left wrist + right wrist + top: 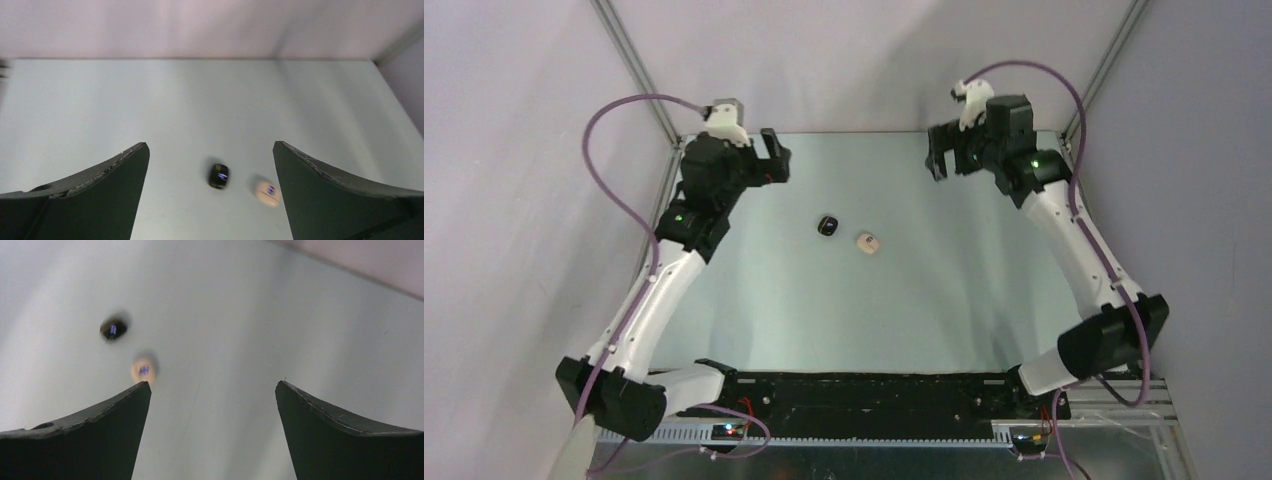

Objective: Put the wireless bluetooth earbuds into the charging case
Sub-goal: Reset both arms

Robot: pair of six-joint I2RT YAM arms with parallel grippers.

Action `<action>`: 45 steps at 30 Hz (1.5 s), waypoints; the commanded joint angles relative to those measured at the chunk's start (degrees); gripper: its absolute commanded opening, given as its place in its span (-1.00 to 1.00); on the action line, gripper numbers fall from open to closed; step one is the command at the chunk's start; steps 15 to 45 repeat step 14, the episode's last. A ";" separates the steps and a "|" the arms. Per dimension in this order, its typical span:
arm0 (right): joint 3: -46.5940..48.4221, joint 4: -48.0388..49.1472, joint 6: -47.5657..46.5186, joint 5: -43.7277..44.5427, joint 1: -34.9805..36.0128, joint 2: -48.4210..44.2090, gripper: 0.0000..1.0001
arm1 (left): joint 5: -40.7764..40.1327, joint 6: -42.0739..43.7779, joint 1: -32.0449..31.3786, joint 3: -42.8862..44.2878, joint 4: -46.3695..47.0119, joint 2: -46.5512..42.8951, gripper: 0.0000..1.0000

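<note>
At mid-table, black charging case (827, 225) and cream charging case (867, 243) lie just beside each other; earbuds too blurred to discern, possibly inside. Left gripper (776, 158) and right gripper (939, 152): jaws spread, empty.

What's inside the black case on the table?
Nothing shows: the black case looks shut, only its outer shell and a blue light visible. Whatever it holds is covered.
</note>
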 commanded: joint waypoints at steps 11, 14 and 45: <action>3.76 21.07 8.52 17.83 1.25 3.59 1.00 | -11.42 16.90 7.36 -1.44 2.57 -3.41 0.99; 2.14 22.45 8.66 16.97 1.18 3.89 1.00 | -10.96 17.99 7.58 -2.03 2.61 -2.48 0.99; 2.14 22.45 8.66 16.97 1.18 3.89 1.00 | -10.96 17.99 7.58 -2.03 2.61 -2.48 0.99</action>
